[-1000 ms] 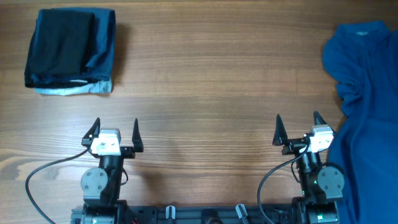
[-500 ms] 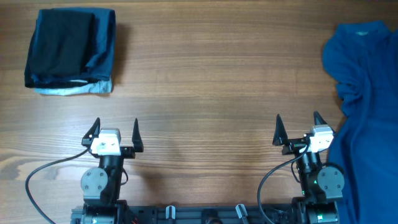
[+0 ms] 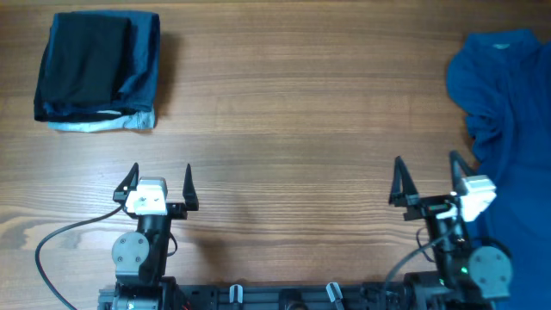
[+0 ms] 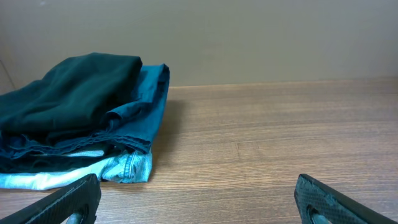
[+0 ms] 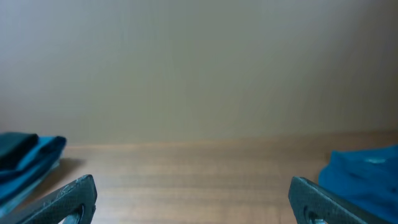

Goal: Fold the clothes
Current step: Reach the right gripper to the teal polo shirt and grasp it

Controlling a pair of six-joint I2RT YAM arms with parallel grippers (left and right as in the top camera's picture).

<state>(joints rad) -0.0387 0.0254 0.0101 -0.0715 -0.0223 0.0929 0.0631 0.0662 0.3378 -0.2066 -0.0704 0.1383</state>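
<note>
Shirt (image 3: 510,120): crumpled, right edge of bench (image 3: 293,112).
Left end effector (image 3: 161,170): open, empty.
Right end effector (image 3: 426,161): open, empty, beside shirt.
Stack (image 3: 96,71): far left.

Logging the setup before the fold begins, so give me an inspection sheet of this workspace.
Surface: brown wood-grain tabletop, no stains seen.
Job's things: crumpled medium-blue polo shirt, unfolded, at the right edge, partly out of view.
Clutter: folded stack of dark garments with a pale blue edge, far left corner.
Grippers: left gripper and right gripper both empty, jaws wide open.
Cables: black cable loops beside the left arm's base; second cable by the right arm's.
Surroundings: plain beige wall behind the table.
</note>
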